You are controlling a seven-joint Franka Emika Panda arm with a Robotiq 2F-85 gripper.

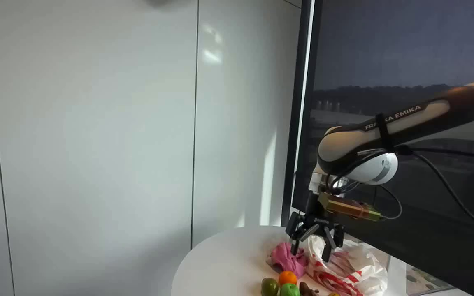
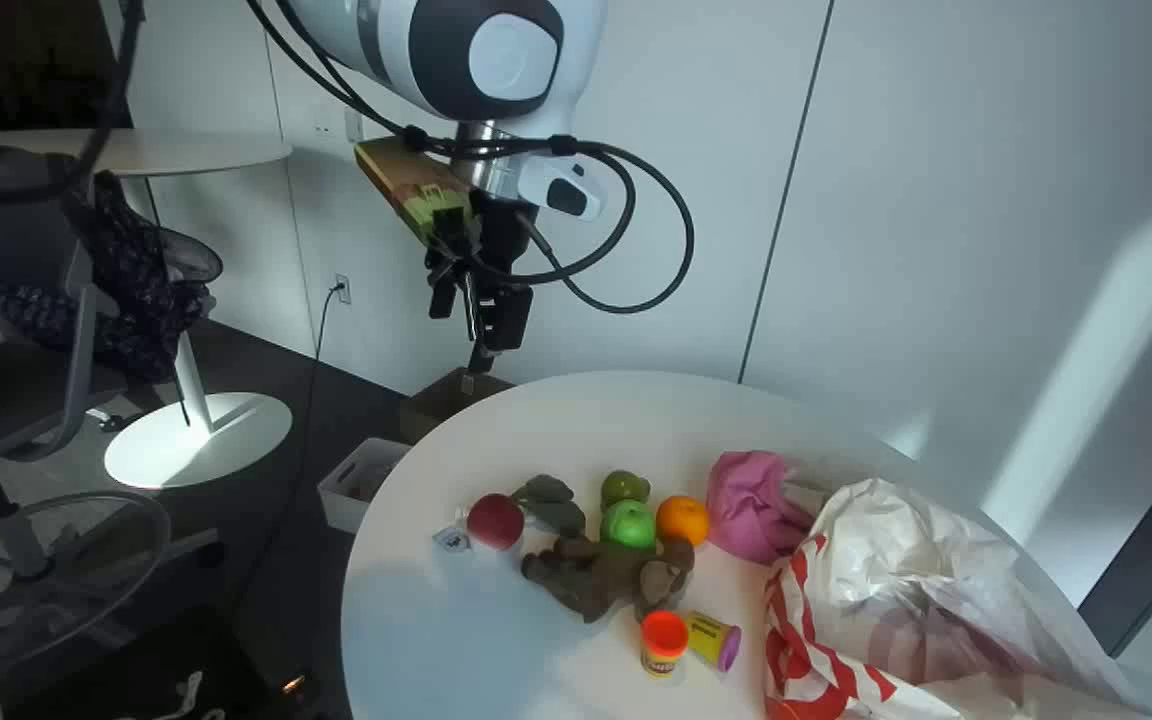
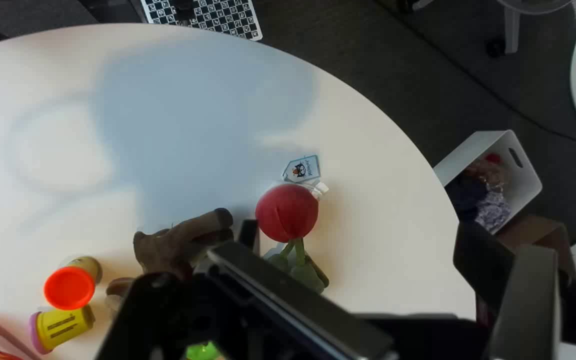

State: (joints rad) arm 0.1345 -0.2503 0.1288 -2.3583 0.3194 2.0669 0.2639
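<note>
Claw (image 1: 310,250) spread wide, dark and angular, raised above the smooth white surface (image 2: 436,645). Nearest in the wrist view: round red fabric toy (image 3: 287,211), seamed, with soft grey-green leaves (image 3: 306,275), lying on the surface near its curved edge; printed tag (image 3: 302,169) beside it. Brown plush toy (image 2: 591,575) sprawled close by. Just behind that in an exterior view, shiny green apple (image 2: 628,525), rounded orange (image 2: 683,520). Farther along: crumpled pink cloth (image 2: 754,505), creased white bag (image 2: 866,570) with red markings.
</note>
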